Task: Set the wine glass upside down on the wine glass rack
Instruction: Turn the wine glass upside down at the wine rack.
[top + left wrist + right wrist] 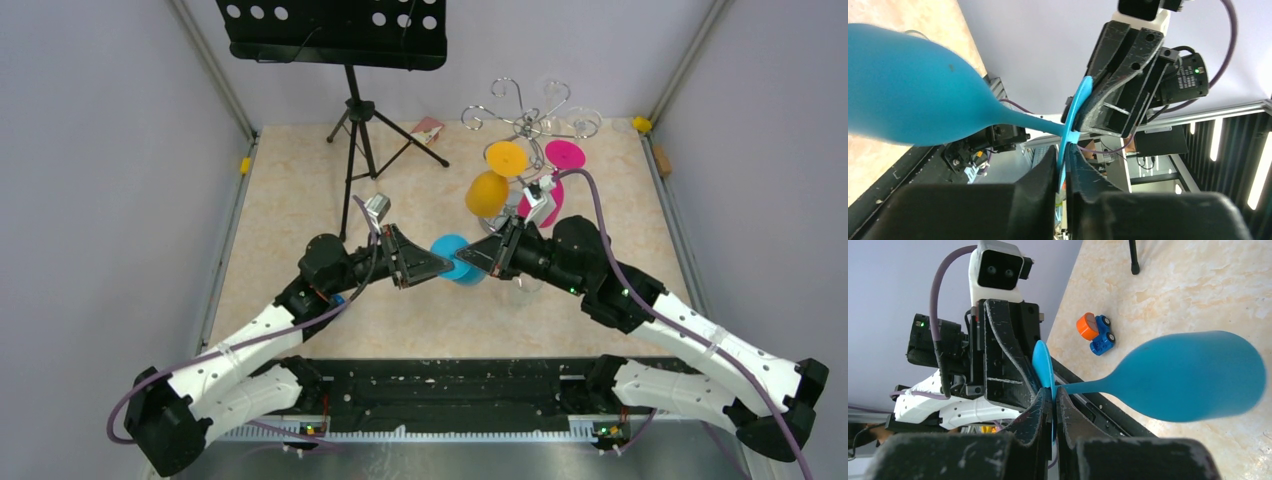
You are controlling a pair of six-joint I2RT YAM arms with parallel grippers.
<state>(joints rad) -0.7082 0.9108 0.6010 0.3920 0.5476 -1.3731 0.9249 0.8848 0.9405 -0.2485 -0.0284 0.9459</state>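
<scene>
Our blue wine glass (908,90) hangs upside down in mid-air over the desk (300,190), well short of the wine glass rack (522,122). The left gripper (1064,170) and right gripper (1054,405) both look clamped on its thin foot. Our worry: if one pinch is shallow, a release lets the bowl's weight swing it loose.

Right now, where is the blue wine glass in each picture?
Top external: the blue wine glass is near the middle of the picture.
Left wrist: the blue wine glass fills the left side, its stem running right.
Right wrist: the blue wine glass is at the right, its stem running left.
Shared landmark: the tan table shows in all three.
</scene>
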